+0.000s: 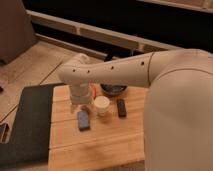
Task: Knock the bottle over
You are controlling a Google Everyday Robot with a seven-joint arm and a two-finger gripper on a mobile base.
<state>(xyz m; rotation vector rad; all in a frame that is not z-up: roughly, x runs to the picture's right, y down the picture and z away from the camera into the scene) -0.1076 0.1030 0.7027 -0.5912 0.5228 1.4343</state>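
The bottle shows only as a thin orange-red sliver at the back of the wooden table, mostly hidden behind my arm. It appears upright. My gripper hangs down from the white wrist, just left of the bottle and close to it, above the table's back left part. A white round cup stands just in front and right of the bottle. A flat blue block lies in front of the gripper.
A dark bowl sits behind the cup. A small black object lies to the right of the cup. A dark grey surface borders the table's left edge. My white arm fills the right side.
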